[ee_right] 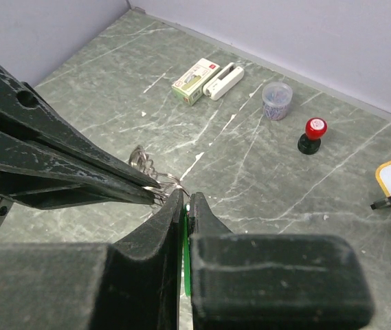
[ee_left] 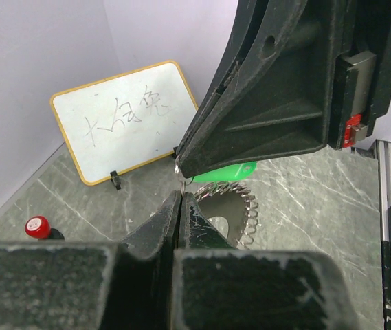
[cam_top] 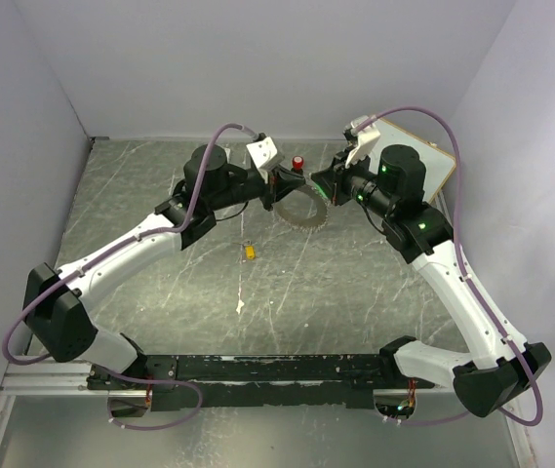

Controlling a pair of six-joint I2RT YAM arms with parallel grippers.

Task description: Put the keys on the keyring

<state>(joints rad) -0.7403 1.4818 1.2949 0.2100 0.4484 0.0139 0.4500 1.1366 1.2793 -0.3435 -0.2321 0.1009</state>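
At the far middle of the table (cam_top: 355, 283), the two grippers meet tip to tip over the keyring (cam_top: 302, 216); the left gripper (cam_top: 282, 188) has its jaws pressed together, pinching the ring's thin wire at its upper edge, so the toothed rim hangs below and between the two tips. The right gripper (cam_top: 324, 190) is likewise clamped, on the green key (ee_left: 226, 172); a green sliver shows between its fingers (ee_right: 202, 220) in its own wrist view, and the key's head juts out beneath them just above the ring's fringe. Whether the key touches the wire cannot be told. The yellow key (cam_top: 249, 252) lies flat on the table, nearer the bases and well apart from both grippers. A red-capped knob (cam_top: 298, 163) stands just behind the tips; a whiteboard (cam_top: 435, 168) leans at the far right; a cup (ee_right: 276, 100), a stapler (ee_right: 223, 80) and a box (ee_right: 195, 80) sit well off to the side.
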